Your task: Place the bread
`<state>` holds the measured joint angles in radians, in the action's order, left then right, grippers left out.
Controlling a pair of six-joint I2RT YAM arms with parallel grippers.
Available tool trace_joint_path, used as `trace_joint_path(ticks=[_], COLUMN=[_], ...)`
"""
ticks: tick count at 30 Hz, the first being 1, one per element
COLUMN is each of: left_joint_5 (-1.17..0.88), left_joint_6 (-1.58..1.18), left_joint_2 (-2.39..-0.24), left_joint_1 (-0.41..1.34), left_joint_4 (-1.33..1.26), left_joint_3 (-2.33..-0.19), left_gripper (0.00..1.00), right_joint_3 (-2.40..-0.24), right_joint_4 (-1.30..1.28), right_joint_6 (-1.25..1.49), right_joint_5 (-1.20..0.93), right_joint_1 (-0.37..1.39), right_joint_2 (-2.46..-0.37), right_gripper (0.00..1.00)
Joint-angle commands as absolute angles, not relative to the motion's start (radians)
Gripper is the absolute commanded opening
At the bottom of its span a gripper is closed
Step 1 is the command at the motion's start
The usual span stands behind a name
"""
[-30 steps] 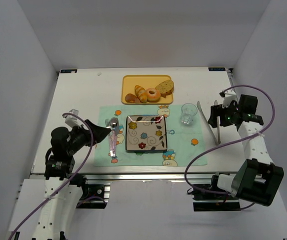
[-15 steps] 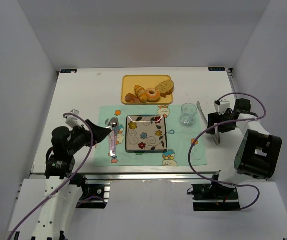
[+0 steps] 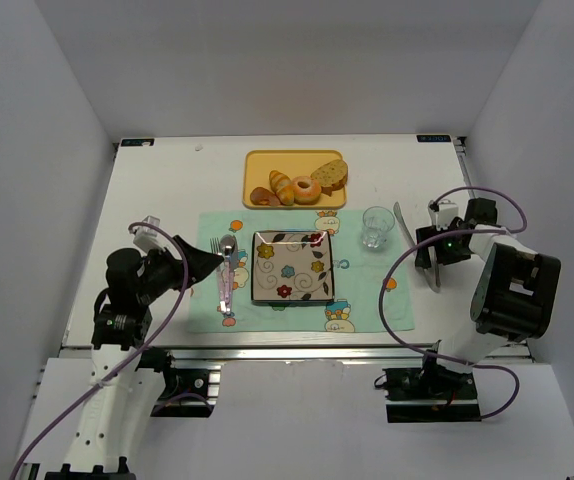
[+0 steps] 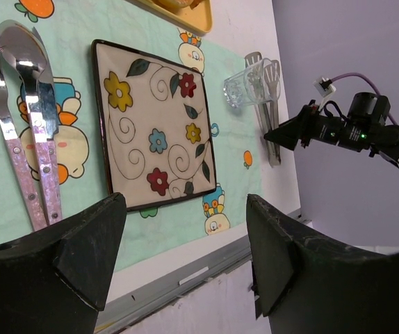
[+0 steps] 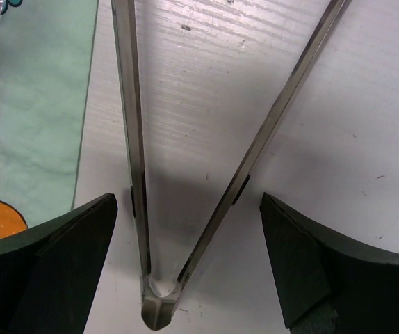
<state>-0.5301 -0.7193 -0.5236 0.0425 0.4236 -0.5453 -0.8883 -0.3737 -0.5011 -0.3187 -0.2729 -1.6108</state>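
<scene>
The bread, a small reddish-brown oval roll, lies at the left end of the yellow tray at the back of the table. My right gripper is open and low over the metal tongs on the table right of the placemat. In the right wrist view its fingers stand on either side of the tongs' hinged end. My left gripper is open and empty, left of the cutlery and far from the bread. In the left wrist view it hangs over the placemat's left side.
A croissant, a doughnut and a speckled slice share the tray. A flowered square plate sits on the green placemat, with fork, spoon and knife to its left and a glass to its right.
The right arm has folded in and the right gripper has come down to the tongs, open around them. The left arm has hardly moved.
</scene>
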Motion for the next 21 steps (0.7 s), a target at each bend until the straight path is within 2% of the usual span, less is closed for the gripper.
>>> trace_joint_path(ticks=[1, 15, 21], left_joint_5=[-0.523, -0.512, -0.514], left_joint_6=[-0.723, -0.735, -0.736], left_joint_2=[-0.526, -0.523, -0.525], left_joint_1=[0.046, 0.046, 0.046], left_joint_4=[0.402, 0.391, 0.388], left_joint_3=[-0.540, -0.534, -0.534], left_gripper=[0.80, 0.80, 0.80], right_joint_3=[-0.916, -0.864, -0.828], right_joint_4=[-0.316, -0.249, -0.224], right_joint_6=[-0.489, -0.502, -0.506], right_joint_5=[-0.298, -0.233, -0.224], right_joint_1=[-0.273, -0.265, -0.264], right_joint_2=[-1.638, -1.661, -1.654], right_gripper=[0.89, 0.85, 0.78])
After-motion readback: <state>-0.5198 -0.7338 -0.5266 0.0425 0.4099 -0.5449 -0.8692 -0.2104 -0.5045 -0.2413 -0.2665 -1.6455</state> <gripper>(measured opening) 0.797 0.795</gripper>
